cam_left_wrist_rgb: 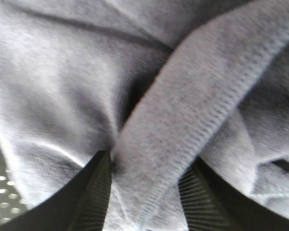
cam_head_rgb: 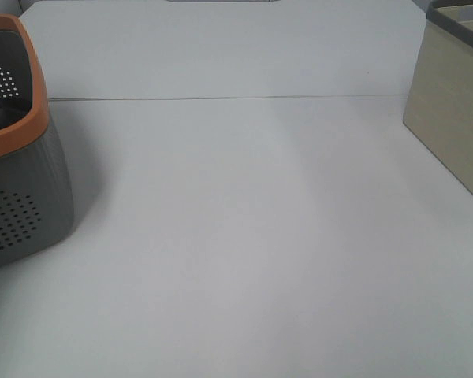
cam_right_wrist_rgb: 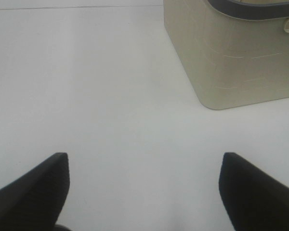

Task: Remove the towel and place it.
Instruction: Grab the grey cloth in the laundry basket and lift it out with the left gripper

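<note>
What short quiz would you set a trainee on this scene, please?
1. True or false: the right gripper is closed on the towel.
2. Multiple choice: the rim of the grey basket at the left of the exterior high view is A) blue, B) orange, C) green.
3. Fill in the gap: between the fingers of the left gripper lies a stitched-edge fold of the ____.

Key
1. False: its jaws stand wide open over the table, with nothing between them.
2. B.
3. towel.
</note>
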`<action>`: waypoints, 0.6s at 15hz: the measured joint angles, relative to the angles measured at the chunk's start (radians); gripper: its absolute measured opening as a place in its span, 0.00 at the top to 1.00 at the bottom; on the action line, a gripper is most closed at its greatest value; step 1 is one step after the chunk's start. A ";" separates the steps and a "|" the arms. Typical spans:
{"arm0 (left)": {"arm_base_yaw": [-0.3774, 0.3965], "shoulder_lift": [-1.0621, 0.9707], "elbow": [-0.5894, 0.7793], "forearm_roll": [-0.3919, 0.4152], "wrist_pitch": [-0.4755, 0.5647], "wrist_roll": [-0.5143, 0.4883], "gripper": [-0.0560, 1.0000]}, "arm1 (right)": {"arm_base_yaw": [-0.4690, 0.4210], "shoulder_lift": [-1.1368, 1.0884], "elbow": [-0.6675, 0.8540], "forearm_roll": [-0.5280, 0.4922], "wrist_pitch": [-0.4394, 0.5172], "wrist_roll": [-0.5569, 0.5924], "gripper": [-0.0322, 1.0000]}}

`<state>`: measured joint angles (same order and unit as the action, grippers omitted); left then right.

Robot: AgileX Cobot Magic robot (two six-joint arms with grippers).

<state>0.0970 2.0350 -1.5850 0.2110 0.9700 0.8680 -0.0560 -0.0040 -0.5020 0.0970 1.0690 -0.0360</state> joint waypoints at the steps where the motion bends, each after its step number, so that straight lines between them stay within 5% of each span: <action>1: 0.000 0.000 0.000 0.006 -0.032 -0.002 0.56 | 0.000 0.000 0.000 0.000 0.000 0.000 0.24; 6: 0.000 0.000 0.000 0.025 -0.059 -0.007 0.89 | 0.000 0.000 0.000 0.000 0.000 0.000 0.24; 9: 0.000 -0.007 0.000 0.048 -0.028 -0.007 0.95 | 0.000 0.000 0.000 0.000 0.000 0.000 0.24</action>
<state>0.0970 2.0280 -1.5850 0.2590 0.9420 0.8610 -0.0560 -0.0040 -0.5020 0.0970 1.0690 -0.0360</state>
